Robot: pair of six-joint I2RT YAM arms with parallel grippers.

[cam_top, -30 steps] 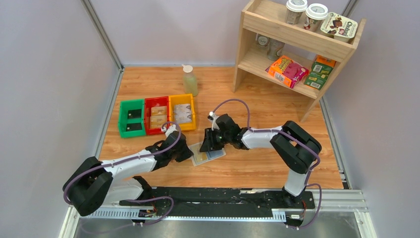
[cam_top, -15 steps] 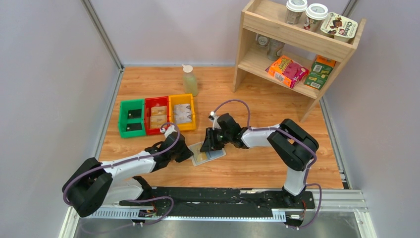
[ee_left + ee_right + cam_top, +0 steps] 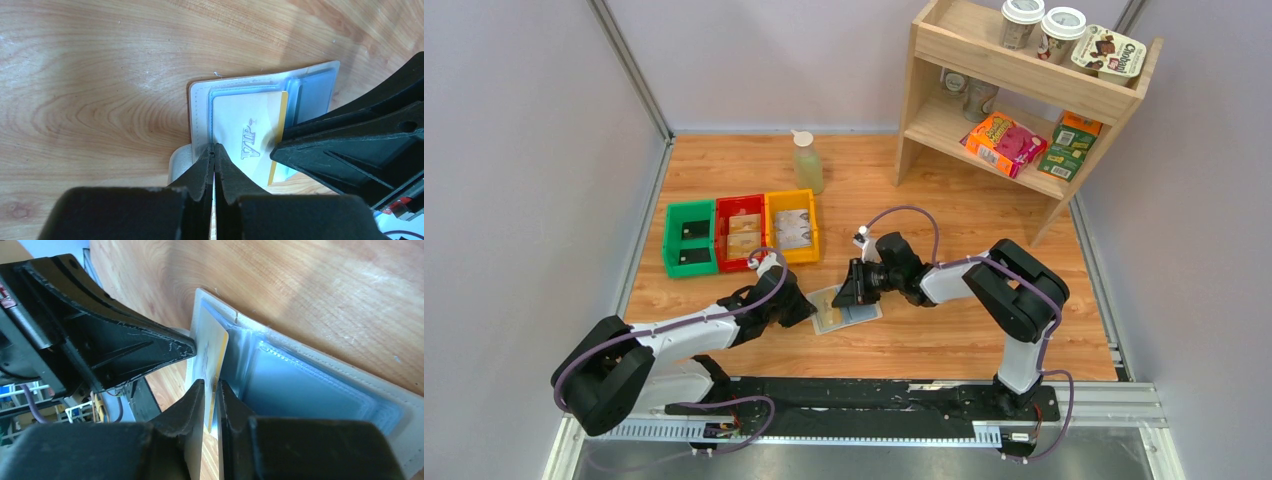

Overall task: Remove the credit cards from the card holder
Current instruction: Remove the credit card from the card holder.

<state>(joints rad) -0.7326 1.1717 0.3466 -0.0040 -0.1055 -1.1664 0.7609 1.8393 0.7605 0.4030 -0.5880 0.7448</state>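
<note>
The card holder (image 3: 869, 312) lies open on the wooden table, its pale blue-grey inside facing up (image 3: 310, 90). A tan-gold credit card (image 3: 245, 132) printed "VIP" sticks partway out of its left pocket. My left gripper (image 3: 214, 148) is shut on the holder's left stitched edge, beside the clasp tab (image 3: 179, 161). My right gripper (image 3: 210, 385) is closing on the gold card's edge (image 3: 212, 340), over the holder's middle fold. In the top view the left gripper (image 3: 799, 305) and right gripper (image 3: 849, 292) meet over the holder.
Green (image 3: 689, 238), red (image 3: 741, 232) and yellow (image 3: 792, 227) bins, each holding cards, stand just behind the left gripper. A bottle (image 3: 806, 162) stands farther back. A wooden shelf (image 3: 1024, 90) with cups and boxes is at the back right.
My right wrist has drawn slightly to the right as its fingers close on the gold card. The left arm and the holder have stayed put.
</note>
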